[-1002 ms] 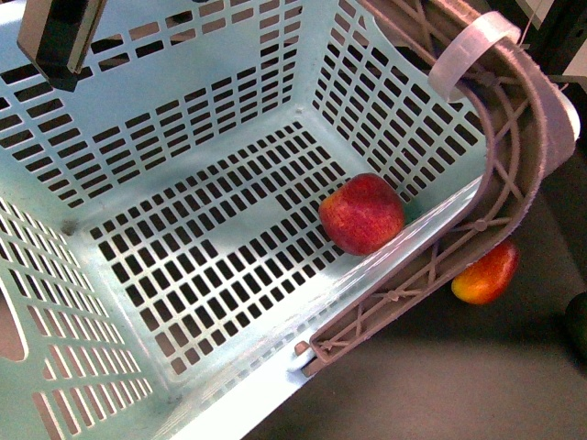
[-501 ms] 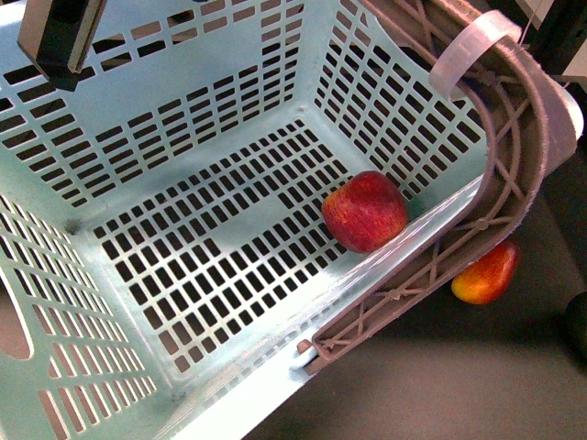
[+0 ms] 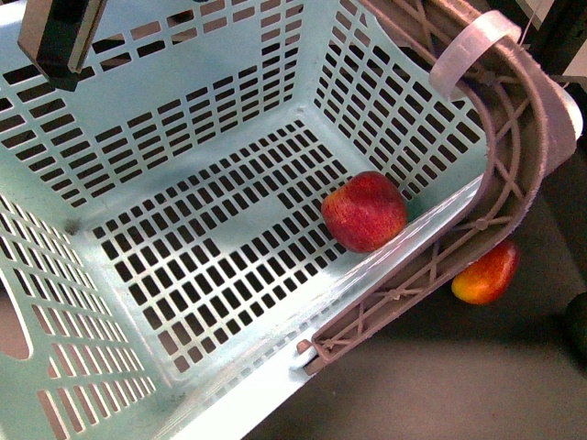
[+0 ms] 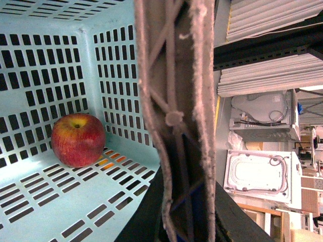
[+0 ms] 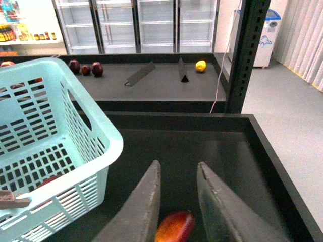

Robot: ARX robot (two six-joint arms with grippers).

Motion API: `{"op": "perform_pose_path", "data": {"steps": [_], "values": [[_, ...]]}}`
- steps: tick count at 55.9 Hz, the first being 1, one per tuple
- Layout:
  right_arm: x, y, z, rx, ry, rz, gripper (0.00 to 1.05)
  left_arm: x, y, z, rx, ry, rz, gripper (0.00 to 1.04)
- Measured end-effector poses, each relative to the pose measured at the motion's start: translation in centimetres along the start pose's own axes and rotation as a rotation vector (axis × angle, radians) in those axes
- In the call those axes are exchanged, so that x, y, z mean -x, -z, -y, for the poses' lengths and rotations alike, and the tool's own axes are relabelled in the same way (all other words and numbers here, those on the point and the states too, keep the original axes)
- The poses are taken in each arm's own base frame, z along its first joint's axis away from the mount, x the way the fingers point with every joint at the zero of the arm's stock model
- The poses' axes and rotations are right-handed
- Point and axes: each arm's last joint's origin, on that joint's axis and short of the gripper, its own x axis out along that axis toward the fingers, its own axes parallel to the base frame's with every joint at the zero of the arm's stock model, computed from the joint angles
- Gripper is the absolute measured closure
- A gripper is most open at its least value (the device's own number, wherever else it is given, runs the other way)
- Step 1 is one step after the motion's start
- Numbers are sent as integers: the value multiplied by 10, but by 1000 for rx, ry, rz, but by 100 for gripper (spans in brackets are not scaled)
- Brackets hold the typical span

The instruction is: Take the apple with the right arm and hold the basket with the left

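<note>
The apple (image 3: 364, 212), one only, sits on the floor of the pale-blue basket (image 3: 211, 92), against the wall below the brown handle (image 3: 514, 137). That handle fills the left wrist view and hides most of the left tool (image 4: 187, 222), which appears clamped on it. The right tool (image 5: 178, 166) is spread wide and empty above the dark table (image 5: 227, 146). One red-orange fruit (image 3: 486, 273) lies outside the basket, just beside the handle.

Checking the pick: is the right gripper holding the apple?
No, the apple lies on the basket floor; the right gripper is open.
</note>
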Motion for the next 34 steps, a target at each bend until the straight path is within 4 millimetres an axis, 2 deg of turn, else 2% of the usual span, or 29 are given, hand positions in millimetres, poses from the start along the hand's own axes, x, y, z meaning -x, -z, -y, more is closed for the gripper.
{"op": "perform_pose_path", "data": {"steps": [9,17,20,22,28,34], "values": [[0,0,0,0,0,0,53,0,0,0,0,0,0,97],[0,0,0,0,0,0,20,0,0,0,0,0,0,97],[0,0,0,0,0,0,10,1,0,1,31,-49,57,97],[0,0,0,0,0,0,7,1,-2,-1,81,-94,117,97],[0,0,0,0,1,0,9,2,-12,-7,266,-160,322,97],[0,0,0,0,1,0,9,3,-28,-14,306,-185,399,97]]}}
